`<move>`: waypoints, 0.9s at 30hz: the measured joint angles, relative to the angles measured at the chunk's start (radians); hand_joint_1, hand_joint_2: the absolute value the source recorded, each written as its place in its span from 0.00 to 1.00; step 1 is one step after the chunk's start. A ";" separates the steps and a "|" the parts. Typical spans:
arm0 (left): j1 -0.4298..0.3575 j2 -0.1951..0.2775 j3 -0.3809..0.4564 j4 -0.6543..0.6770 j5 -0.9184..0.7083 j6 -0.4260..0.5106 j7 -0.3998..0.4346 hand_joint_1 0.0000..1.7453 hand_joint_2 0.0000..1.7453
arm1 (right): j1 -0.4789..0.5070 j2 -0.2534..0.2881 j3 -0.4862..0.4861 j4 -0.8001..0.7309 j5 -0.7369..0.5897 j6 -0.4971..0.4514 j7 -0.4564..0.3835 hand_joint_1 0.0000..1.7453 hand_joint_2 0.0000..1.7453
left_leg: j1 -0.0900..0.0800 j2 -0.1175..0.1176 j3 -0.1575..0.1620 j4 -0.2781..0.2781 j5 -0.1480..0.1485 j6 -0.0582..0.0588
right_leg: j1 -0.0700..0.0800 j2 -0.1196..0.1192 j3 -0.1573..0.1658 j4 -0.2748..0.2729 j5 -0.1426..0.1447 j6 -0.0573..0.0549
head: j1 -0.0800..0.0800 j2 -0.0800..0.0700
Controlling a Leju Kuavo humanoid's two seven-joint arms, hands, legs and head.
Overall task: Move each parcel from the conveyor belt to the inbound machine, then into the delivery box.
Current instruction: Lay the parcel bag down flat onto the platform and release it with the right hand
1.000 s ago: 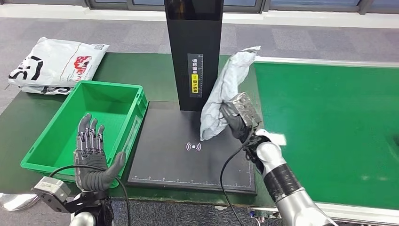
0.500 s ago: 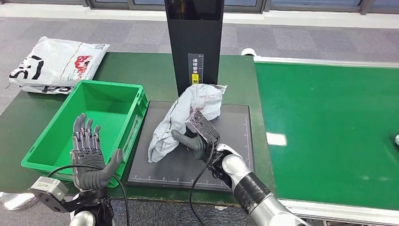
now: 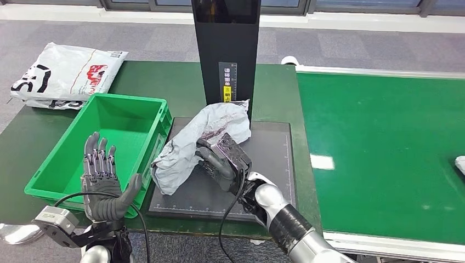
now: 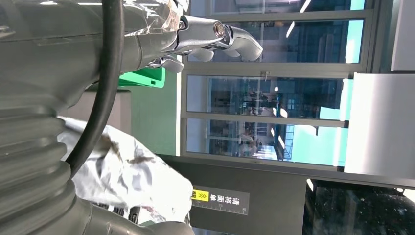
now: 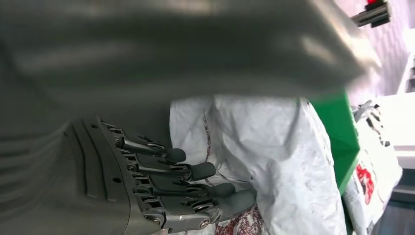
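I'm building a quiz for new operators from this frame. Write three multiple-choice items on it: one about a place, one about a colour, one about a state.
1. Where is the grey parcel?
A. inside the crate
B. over the black scanner platform
C. on the conveyor belt

2. What colour is the crate?
A. green
B. blue
C. red

3. How is the left hand?
A. gripping the crate
B. holding a parcel
C. holding nothing, fingers spread

Key: 1 B, the right hand grips the parcel above the platform. 2 A, its walls are bright green. 3 C, its fingers stand apart beside the crate's near wall.
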 joint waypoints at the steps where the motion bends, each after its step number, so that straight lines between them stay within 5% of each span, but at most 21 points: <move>1: 0.001 0.000 0.000 0.000 0.000 0.000 -0.001 0.00 1.00 | 0.003 -0.002 0.000 -0.008 -0.007 0.000 -0.002 0.00 0.00 | 0.000 0.000 0.000 0.000 0.000 0.000 | 0.000 0.000 0.000 0.000 0.000 0.000 | 0.000 0.000; 9: 0.050 -0.005 0.044 -0.020 0.002 -0.008 -0.029 0.00 1.00 | 0.113 -0.129 -0.026 -0.332 0.101 -0.121 -0.083 0.00 0.00 | -0.001 0.000 0.000 0.000 -0.001 0.000 | -0.001 0.000 -0.001 -0.001 0.000 0.000 | 0.000 0.000; 16: 0.066 -0.014 0.084 -0.040 -0.007 -0.054 -0.023 0.00 1.00 | 0.366 -0.239 -0.224 -0.808 0.243 -0.188 -0.143 0.00 0.00 | -0.001 -0.004 -0.003 0.000 -0.002 0.000 | -0.002 -0.004 -0.002 -0.001 -0.001 0.001 | 0.000 0.000; 21: 0.064 -0.016 0.091 -0.042 -0.007 -0.056 -0.017 0.00 1.00 | 0.474 -0.264 -0.321 -0.987 0.272 -0.205 -0.169 0.00 0.00 | -0.002 -0.002 -0.002 0.000 -0.002 0.000 | -0.001 -0.002 -0.003 -0.001 -0.001 0.001 | 0.000 0.000; 27: 0.053 -0.018 0.091 -0.036 -0.049 -0.036 0.021 0.00 1.00 | 0.678 -0.264 -0.455 -1.162 0.310 -0.304 -0.295 0.00 0.00 | -0.002 -0.005 -0.002 0.000 -0.002 0.000 | -0.001 -0.005 -0.001 -0.001 -0.002 0.001 | 0.000 0.000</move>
